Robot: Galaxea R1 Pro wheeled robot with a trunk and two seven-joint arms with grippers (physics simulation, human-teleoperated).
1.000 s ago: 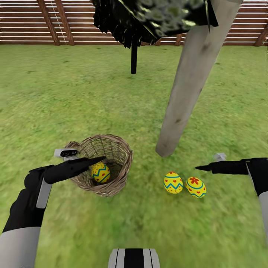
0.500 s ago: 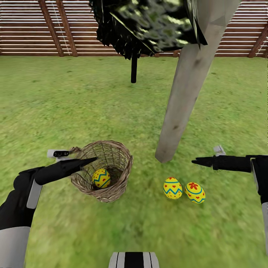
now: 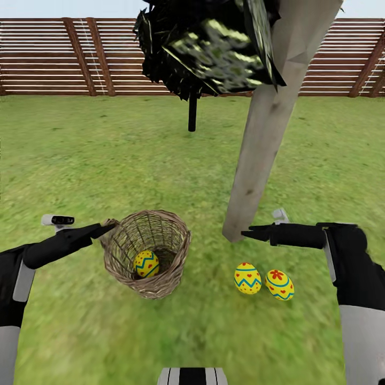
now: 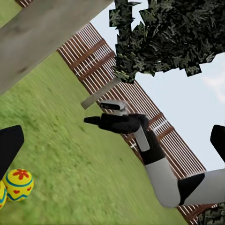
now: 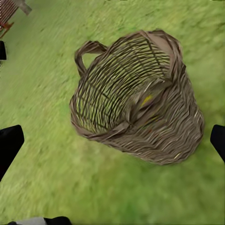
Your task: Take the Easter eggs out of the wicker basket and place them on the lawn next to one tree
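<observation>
The wicker basket stands on the lawn with one yellow zigzag Easter egg inside. Two more Easter eggs lie side by side on the grass just in front of the pale trunk of the tree. My left gripper is open beside the basket's left rim, holding nothing. My right gripper is open and empty at the foot of the trunk, above the two eggs. The right wrist view looks down on the basket. In the left wrist view the flowered egg and the right gripper show.
A thin black-trunked tree stands farther back on the grass. The reddish slat fence closes the garden at the far end. Dark foliage hangs overhead near the trunk. My base shows at the lower edge.
The head camera has tilted up a little. My left gripper has drawn back from over the basket to its left rim. My right gripper has moved left to the trunk's foot.
</observation>
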